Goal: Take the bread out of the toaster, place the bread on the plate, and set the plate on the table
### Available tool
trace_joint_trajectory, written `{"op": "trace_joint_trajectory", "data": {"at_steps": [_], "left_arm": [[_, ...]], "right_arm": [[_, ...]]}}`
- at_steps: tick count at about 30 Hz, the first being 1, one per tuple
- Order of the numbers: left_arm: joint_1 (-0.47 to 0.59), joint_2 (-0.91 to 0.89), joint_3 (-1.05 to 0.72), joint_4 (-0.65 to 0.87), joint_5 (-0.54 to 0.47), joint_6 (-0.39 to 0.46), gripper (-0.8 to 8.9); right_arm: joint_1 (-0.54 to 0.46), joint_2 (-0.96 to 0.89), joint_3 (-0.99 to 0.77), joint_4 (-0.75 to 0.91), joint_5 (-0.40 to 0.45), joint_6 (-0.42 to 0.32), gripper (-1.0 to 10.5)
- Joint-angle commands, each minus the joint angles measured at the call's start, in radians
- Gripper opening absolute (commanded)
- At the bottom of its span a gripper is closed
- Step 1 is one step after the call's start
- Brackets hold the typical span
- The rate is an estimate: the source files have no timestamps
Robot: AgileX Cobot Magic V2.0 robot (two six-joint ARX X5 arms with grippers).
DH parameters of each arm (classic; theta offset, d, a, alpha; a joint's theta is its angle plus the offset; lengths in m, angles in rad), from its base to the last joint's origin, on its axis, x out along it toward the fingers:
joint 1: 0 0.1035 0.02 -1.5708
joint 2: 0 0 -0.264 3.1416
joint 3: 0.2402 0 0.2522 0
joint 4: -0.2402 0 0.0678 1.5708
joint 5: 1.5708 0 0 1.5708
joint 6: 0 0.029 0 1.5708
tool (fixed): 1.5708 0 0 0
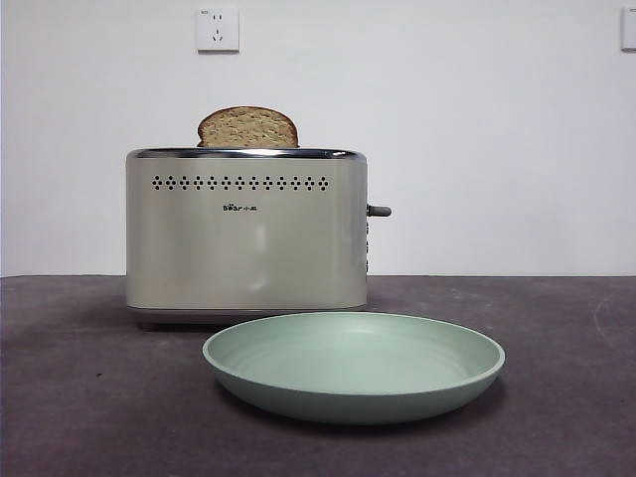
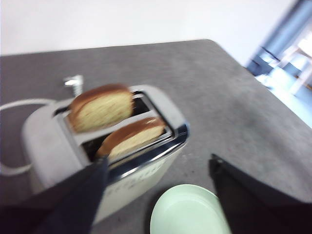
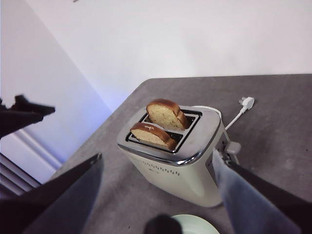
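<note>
The cream toaster (image 1: pixel 246 234) (image 2: pixel 44 146) (image 3: pixel 192 170) stands on the table (image 1: pixel 79 397) with two slices in its slots. In the slot nearer the plate sits the bread (image 3: pixel 151 135) (image 2: pixel 131 139), lower and flatter on top. A taller domed slice (image 3: pixel 164 114) (image 2: pixel 101 108) fills the far slot. One speckled slice top (image 1: pixel 247 127) shows above the rim in the front view; I cannot tell which it is. The mint-green plate (image 1: pixel 354 363) (image 2: pixel 187 214) (image 3: pixel 195 224) lies on the table before the toaster. My left gripper (image 2: pixel 157 163) and right gripper (image 3: pixel 156 155) hover open and empty above toaster and plate, outside the front view.
The toaster's side lever (image 1: pixel 379 211) (image 3: pixel 233 147) sticks out. A white cord with its plug (image 3: pixel 246 102) (image 2: pixel 73 82) lies on the table behind the toaster. A wall socket (image 1: pixel 217 28) is on the white wall. The table's edge (image 2: pixel 253 83) runs nearby.
</note>
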Motion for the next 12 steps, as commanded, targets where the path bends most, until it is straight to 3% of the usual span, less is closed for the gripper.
{"op": "trace_joint_trajectory", "data": {"at_steps": [1, 12], "left_arm": [[-0.014, 0.07, 0.063, 0.012, 0.006, 0.133, 4.09], [-0.101, 0.37, 0.372, -0.016, -0.008, 0.322, 4.08]], "right_arm": [[0.016, 0.015, 0.003, 0.006, -0.002, -0.017, 3.8], [0.051, 0.074, 0.003, 0.006, 0.003, -0.028, 3.8]]}}
